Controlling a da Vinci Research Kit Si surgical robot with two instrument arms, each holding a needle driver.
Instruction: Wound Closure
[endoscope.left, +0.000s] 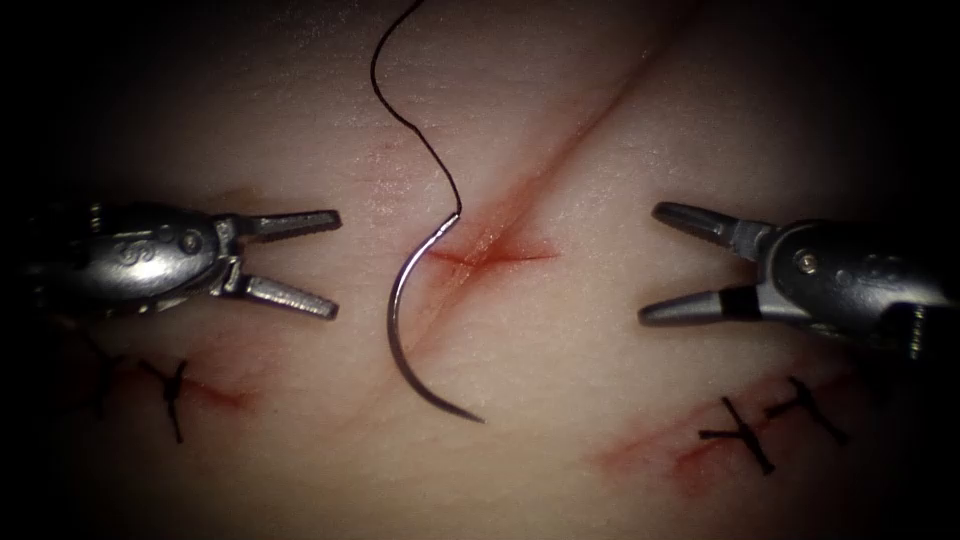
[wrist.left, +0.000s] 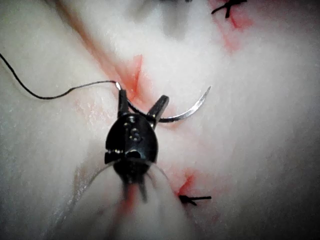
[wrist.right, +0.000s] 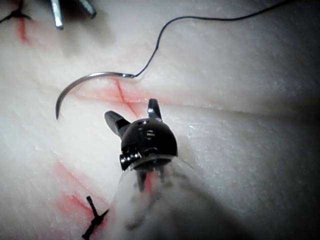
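**Item: curved needle, lying free on the tissue, neither tool engaged**

Location. The needle was recorded lying flat on the tissue, just left of the cut by the endoscope view, its thread end touching the cut where a short red cross-mark ran over it. No part of it was seen to be in the tissue.

Orientation. The long axis ran roughly up and down the endoscope view. The swaged end lay uppermost, near the cut; the sharp tip pointed down and to the right. The bow of the curve faced the left tool.

Thread. The thread was noted leaving the swaged end and rising in a loose wave out of the top of the view. It was held by nothing.

Tools. The left tool was found with jaws spread wide and empty, well left of the needle. The right tool was likewise spread wide and empty, well right of the cut.

Handling, as judged. The needle was taken to be light, stiff, smooth and liable to swivel in a loose grip. The thread was judged limp. A hold on the body, somewhat back from the swaged end and clear of the tip, was thought best.

Other. Knotted stitches were noted on red marks lower down.
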